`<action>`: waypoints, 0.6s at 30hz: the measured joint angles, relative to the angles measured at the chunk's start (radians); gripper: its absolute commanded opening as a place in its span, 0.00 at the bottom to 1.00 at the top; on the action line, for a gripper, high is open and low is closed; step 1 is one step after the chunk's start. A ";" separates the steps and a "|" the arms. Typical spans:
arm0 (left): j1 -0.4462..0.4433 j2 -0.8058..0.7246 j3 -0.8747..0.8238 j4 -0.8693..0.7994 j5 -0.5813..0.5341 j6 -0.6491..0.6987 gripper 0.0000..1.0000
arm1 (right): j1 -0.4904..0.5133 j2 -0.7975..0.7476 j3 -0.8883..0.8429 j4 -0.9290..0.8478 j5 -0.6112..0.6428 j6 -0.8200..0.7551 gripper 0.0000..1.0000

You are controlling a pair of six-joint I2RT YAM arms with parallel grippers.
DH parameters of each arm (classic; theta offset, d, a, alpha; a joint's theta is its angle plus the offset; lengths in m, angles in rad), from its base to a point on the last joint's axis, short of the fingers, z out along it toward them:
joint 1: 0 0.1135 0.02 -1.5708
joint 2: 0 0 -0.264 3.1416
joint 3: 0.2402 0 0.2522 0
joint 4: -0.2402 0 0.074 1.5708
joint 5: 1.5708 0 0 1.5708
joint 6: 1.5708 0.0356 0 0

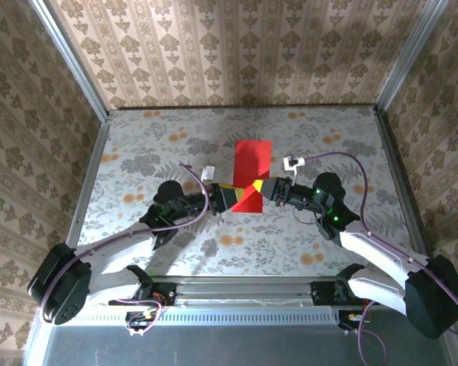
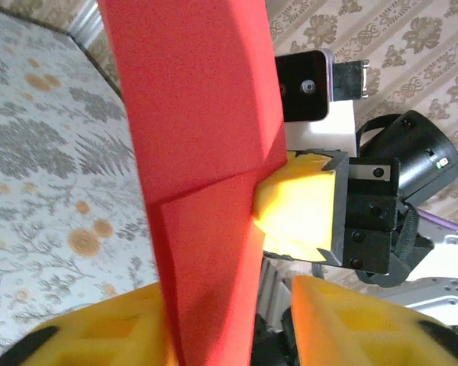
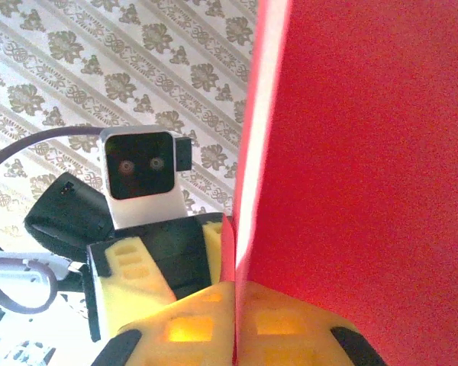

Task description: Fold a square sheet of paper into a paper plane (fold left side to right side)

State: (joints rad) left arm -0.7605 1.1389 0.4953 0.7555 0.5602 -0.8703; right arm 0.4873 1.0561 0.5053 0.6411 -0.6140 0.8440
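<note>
The square sheet of paper (image 1: 253, 158) is bright red and lifted off the table between both grippers, with a crease across it (image 2: 206, 152). My right gripper (image 1: 259, 189) is shut on the sheet's right edge, its yellow fingertips pressed together on the paper (image 3: 351, 152). My left gripper (image 1: 230, 197) has the sheet between its fingers (image 2: 225, 305). The paper lies against the left finger (image 2: 99, 335), and a gap shows before the other finger (image 2: 366, 320). No paper plane shape is in view.
The floral table (image 1: 137, 152) has metal rails along its left (image 1: 91, 175) and right (image 1: 393, 175) sides. Patterned walls rise behind it. The two grippers nearly touch at the table's middle, and the right gripper's finger (image 2: 298, 213) shows close to the left wrist camera.
</note>
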 measured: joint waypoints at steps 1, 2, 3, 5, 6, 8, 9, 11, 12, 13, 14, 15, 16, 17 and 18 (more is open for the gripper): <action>0.004 0.000 -0.001 0.000 -0.008 -0.003 0.23 | 0.000 0.002 -0.003 0.000 0.001 0.000 0.13; 0.006 -0.001 -0.003 0.000 -0.016 -0.006 0.19 | 0.000 0.004 -0.005 0.000 0.003 0.001 0.15; 0.010 -0.003 -0.007 0.000 -0.025 -0.007 0.15 | 0.000 0.007 -0.007 0.000 0.004 0.000 0.17; 0.016 -0.006 -0.015 -0.002 -0.038 -0.012 0.07 | -0.002 0.009 -0.009 -0.001 0.005 0.000 0.23; 0.018 -0.009 -0.019 -0.003 -0.043 -0.013 0.02 | -0.005 0.009 -0.010 -0.002 0.005 -0.002 0.26; 0.023 -0.013 -0.023 -0.010 -0.050 -0.014 0.00 | -0.012 0.009 -0.010 -0.007 0.005 -0.003 0.31; 0.024 -0.018 -0.024 -0.019 -0.054 -0.016 0.00 | -0.019 0.009 -0.010 -0.016 0.006 -0.003 0.34; 0.028 -0.030 -0.024 -0.040 -0.060 -0.012 0.00 | -0.040 0.002 -0.010 -0.050 0.009 -0.007 0.39; 0.029 -0.041 -0.023 -0.068 -0.067 -0.005 0.00 | -0.055 -0.009 -0.011 -0.078 0.015 -0.011 0.41; 0.030 -0.053 -0.021 -0.104 -0.074 0.006 0.00 | -0.069 -0.024 -0.011 -0.113 0.023 -0.017 0.44; 0.030 -0.065 -0.015 -0.152 -0.081 0.021 0.00 | -0.082 -0.041 -0.011 -0.150 0.034 -0.028 0.46; 0.030 -0.079 -0.002 -0.216 -0.095 0.043 0.00 | -0.096 -0.061 -0.011 -0.201 0.050 -0.043 0.48; 0.029 -0.093 0.017 -0.293 -0.113 0.068 0.00 | -0.108 -0.087 -0.008 -0.264 0.073 -0.063 0.48; 0.029 -0.103 0.038 -0.361 -0.132 0.093 0.00 | -0.114 -0.104 -0.003 -0.320 0.098 -0.083 0.48; 0.029 -0.114 0.068 -0.446 -0.157 0.127 0.00 | -0.119 -0.120 0.006 -0.393 0.130 -0.108 0.50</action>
State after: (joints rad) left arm -0.7319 1.0252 0.5636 0.3092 0.4034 -0.7433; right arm 0.3687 0.9360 0.5117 0.2485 -0.4835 0.7357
